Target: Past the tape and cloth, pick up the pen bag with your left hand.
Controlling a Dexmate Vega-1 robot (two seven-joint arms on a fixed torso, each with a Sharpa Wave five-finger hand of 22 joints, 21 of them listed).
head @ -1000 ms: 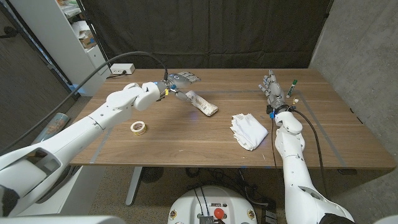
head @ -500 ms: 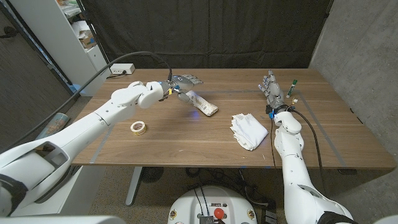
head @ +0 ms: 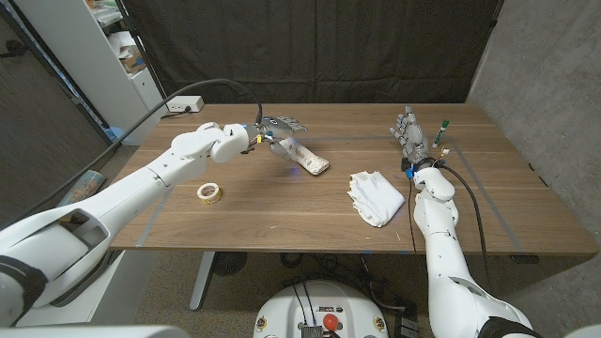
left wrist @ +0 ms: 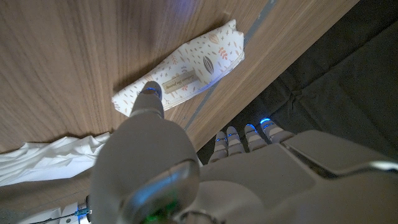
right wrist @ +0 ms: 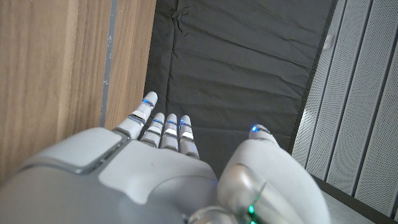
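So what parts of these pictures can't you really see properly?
- Pen bag: in the head view the left hand covers its far end, so whether the fingers touch it cannot be told. In the left wrist view the thumb hides part of it.
- Print on the pen bag: too small to read.
- Cloth: in the left wrist view, cut off by the edge and the hand.

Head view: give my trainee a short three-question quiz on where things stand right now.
1. True or false: the left hand already holds the pen bag.
2. Which lies nearest the table's front edge? A) tape roll B) pen bag C) right hand
3. Fill in: the white ___ lies near the right arm.

Key: 1 false, its fingers are spread above the bag's far end, no grip visible; 2 A; 3 cloth.
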